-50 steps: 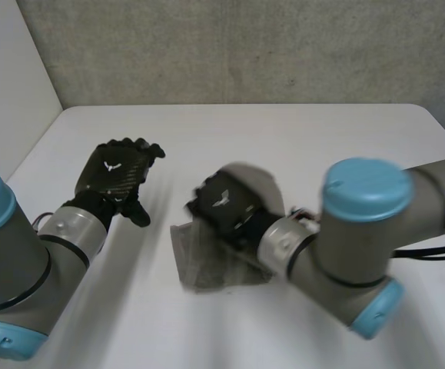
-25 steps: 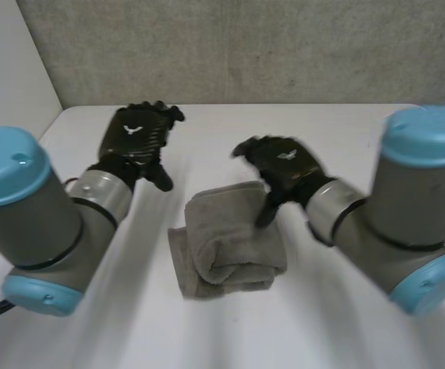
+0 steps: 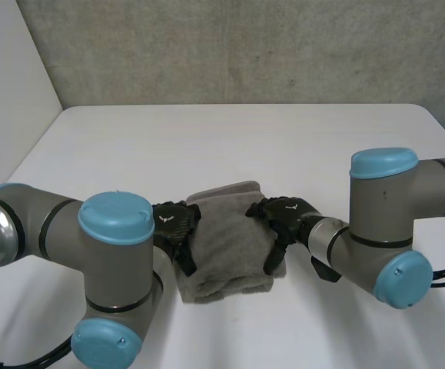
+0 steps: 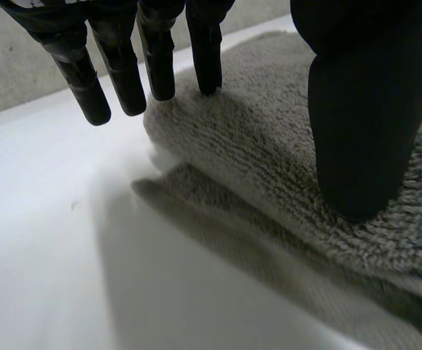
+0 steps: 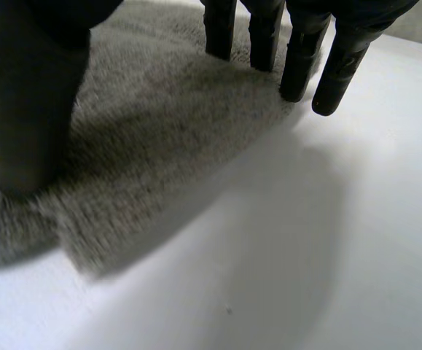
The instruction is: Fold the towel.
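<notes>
- White table (image 3: 283,138) under a rough grey wall (image 3: 245,46), head view: half a second ago both hands hung raised behind the towel. Now the left hand (image 3: 177,231) sits at the left edge of the towel (image 3: 230,238) and the right hand (image 3: 280,219) at its right edge. The towel lies mid-table as a thick layered bundle, so I judge the folding nearly done and this a squaring or pressing touch.
- Left wrist view: the left hand's fingers (image 4: 156,65) are straight, tips at the towel's rounded fold, thumb resting on top. Nothing is gripped. The grey terry looks soft and looped, over a thinner lower layer.
- Right wrist view: the right hand's fingers (image 5: 298,65) are straight along the far edge, thumb pressing the fuzzy pile, holding nothing.
</notes>
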Tool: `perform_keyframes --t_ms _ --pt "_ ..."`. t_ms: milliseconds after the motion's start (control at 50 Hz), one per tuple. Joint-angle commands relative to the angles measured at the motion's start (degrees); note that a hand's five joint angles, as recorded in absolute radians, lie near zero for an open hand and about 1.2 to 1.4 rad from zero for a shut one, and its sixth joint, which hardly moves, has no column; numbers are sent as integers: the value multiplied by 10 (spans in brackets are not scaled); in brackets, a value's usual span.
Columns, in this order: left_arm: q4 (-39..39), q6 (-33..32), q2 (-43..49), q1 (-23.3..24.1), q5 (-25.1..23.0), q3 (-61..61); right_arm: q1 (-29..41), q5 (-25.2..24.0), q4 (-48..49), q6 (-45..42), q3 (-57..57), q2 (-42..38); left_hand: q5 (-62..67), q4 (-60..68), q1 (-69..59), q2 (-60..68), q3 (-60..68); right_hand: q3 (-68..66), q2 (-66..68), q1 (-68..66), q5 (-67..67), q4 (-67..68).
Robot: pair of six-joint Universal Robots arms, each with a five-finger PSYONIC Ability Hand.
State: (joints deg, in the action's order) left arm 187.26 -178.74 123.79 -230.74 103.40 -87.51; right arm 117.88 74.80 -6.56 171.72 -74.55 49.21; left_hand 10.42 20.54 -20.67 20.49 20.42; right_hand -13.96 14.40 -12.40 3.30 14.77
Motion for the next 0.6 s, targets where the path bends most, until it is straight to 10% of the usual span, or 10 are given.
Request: perform_keyframes --t_ms 20,360,600 --pt "3 -3 3 0 -4 -6 3 7 2 -49 6 -10 24 23 -22 23 24 40 -44 24 -33 -48" --pt "-33 -5 -183 -2 -3 57 -24 18 13 24 12 240 -13 -14 15 -14 -13 40 -44 24 -33 -48" --pt "-168 -30 -306 -86 -5 133 -92 131 -45 19 20 331 -85 -86 88 -86 -85 40 -44 24 -33 -48"
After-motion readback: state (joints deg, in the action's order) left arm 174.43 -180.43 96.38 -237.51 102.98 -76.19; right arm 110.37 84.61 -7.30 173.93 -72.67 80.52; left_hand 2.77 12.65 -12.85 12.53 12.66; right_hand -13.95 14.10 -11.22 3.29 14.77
